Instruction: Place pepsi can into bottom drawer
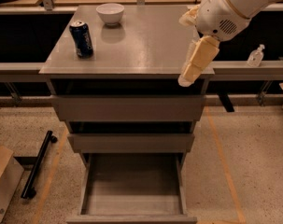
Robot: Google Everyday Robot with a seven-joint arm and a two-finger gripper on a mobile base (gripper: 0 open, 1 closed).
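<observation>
The pepsi can point(81, 39) stands upright at the left of the grey cabinet top point(145, 45), dark blue with a silver top. The bottom drawer point(131, 185) is pulled out and its tray holds nothing. My gripper point(190, 69) hangs from the white arm at the cabinet top's front right corner, far to the right of the can, with its cream-coloured fingers pointing down and left. It holds nothing.
A white bowl point(109, 13) sits at the back of the cabinet top, right of the can. The two upper drawers point(129, 107) stand slightly out. A black bar point(37, 164) and a cardboard box point(3, 181) lie on the floor at left. A clear bottle point(255, 56) stands on a rail at right.
</observation>
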